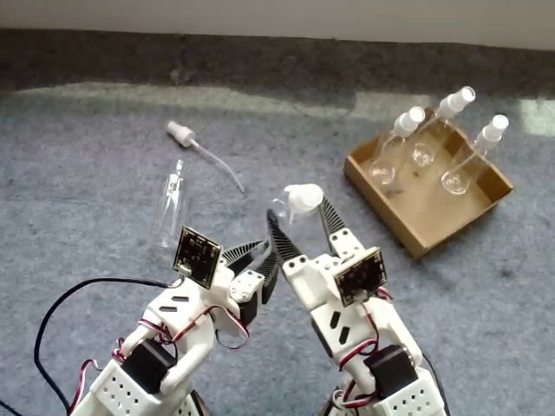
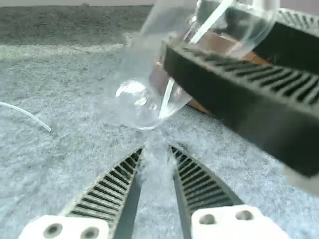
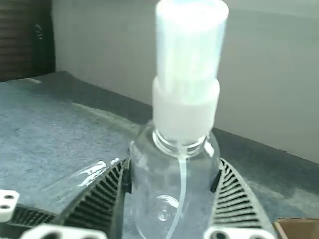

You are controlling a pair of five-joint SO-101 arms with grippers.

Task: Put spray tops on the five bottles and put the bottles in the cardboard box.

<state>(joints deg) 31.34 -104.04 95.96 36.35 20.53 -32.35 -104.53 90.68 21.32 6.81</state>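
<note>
Three capped bottles (image 1: 429, 139) in cardboard box (image 1: 418, 239); fourth bottle (image 3: 172, 199) pinched by right gripper (image 1: 299, 211); left gripper (image 2: 157, 148) fingers (image 2: 114, 189) barely parted, empty; uncapped bottle (image 1: 171, 204), spray top (image 1: 182, 133) on carpet (image 1: 87, 165).

Held bottle (image 1: 302, 198): seen in pieces.
From above, my right fingers (image 1: 332, 221) hide much of its glass. Right wrist view: cap top and base both run off the picture's edges; the cardboard box (image 3: 298, 228) is just a cut-off corner. Left wrist view: its upper part is cut off, and a right finger sits blurred up close.
</note>
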